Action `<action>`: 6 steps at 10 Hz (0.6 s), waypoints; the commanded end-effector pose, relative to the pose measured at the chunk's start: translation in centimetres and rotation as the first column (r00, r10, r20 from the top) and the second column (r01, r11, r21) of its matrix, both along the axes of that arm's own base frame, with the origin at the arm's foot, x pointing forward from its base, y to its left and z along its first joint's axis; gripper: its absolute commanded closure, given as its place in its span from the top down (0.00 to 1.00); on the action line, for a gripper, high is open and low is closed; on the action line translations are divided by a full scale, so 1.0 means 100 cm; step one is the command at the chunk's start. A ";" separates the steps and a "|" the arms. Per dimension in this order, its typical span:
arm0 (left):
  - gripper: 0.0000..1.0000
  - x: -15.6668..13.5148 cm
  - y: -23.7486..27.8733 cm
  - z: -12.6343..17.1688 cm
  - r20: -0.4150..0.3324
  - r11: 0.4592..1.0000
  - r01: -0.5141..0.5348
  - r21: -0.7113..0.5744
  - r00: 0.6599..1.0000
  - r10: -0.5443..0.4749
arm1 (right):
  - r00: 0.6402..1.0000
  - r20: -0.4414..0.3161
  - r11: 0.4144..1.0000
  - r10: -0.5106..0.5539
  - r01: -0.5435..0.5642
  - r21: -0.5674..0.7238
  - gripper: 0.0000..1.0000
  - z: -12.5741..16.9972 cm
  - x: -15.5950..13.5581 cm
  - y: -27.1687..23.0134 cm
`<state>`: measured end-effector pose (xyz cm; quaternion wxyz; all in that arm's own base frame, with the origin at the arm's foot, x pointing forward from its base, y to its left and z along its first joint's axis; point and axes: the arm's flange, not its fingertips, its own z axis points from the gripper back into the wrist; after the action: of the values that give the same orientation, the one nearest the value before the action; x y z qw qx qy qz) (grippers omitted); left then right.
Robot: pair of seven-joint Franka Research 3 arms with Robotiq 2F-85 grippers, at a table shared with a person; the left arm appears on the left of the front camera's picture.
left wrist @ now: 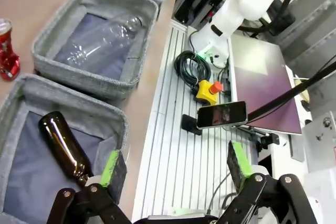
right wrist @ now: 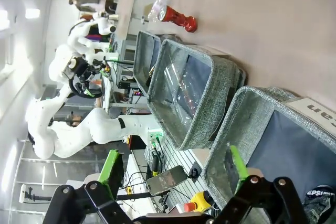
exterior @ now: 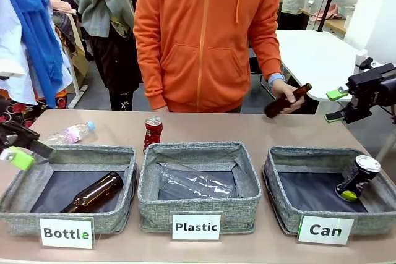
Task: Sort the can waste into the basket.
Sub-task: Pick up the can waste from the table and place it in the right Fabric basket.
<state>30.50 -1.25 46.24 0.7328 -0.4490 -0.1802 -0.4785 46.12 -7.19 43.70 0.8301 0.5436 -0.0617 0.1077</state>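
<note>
Grey woven-fabric basket labelled "Can" (exterior: pixel 281 209) sits at the near right, with the black drink can with green-yellow marks (exterior: pixel 357 177) leaning in its right corner. The right gripper (exterior: pixel 336 104) hangs above and beyond that basket, jaws wide and holding nothing (the black can lies lower, apart from it). The red dented drink can (exterior: pixel 153 132) stands upright on the tan table (exterior: pixel 247 129), behind the gap between the "Bottle" basket (exterior: pixel 74 151) and the "Plastic" basket (exterior: pixel 154 205). It is well apart from the left gripper (exterior: pixel 25 151), which hovers wide and unladen over the "Bottle" basket's left rim.
</note>
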 end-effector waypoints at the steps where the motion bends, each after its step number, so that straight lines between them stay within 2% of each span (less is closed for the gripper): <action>1: 1.00 0.006 -0.004 -0.011 -0.026 1.000 0.005 0.005 1.000 -0.005 | 1.000 0.012 1.000 0.008 -0.008 -0.004 1.00 0.002 -0.001 -0.002; 2: 1.00 0.026 -0.006 -0.007 0.093 0.996 -0.076 -0.048 0.992 0.080 | 1.000 0.012 1.000 0.008 -0.008 -0.004 1.00 0.002 -0.001 -0.002; 3: 1.00 0.057 -0.012 -0.002 0.227 0.996 -0.044 -0.078 0.972 0.061 | 1.000 0.012 1.000 0.008 -0.008 -0.004 1.00 0.002 -0.001 -0.002; 4: 1.00 0.087 -0.023 -0.001 0.363 0.998 -0.016 -0.065 0.931 0.039 | 1.000 0.012 1.000 0.008 -0.008 -0.004 1.00 0.002 -0.001 -0.002; 5: 1.00 0.107 -0.030 -0.005 0.430 1.000 -0.002 -0.010 0.903 0.006 | 1.000 0.012 1.000 0.008 -0.008 -0.004 1.00 0.002 -0.001 -0.002; 6: 1.00 0.127 -0.041 -0.013 0.466 0.999 -0.022 0.036 0.885 0.003 | 1.000 0.012 1.000 0.008 -0.008 -0.004 1.00 0.002 -0.001 -0.002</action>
<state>40.88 -4.68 46.35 0.6859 -0.3331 -0.3301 -0.5565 46.12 -7.18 43.70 0.8301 0.5436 -0.0615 0.1078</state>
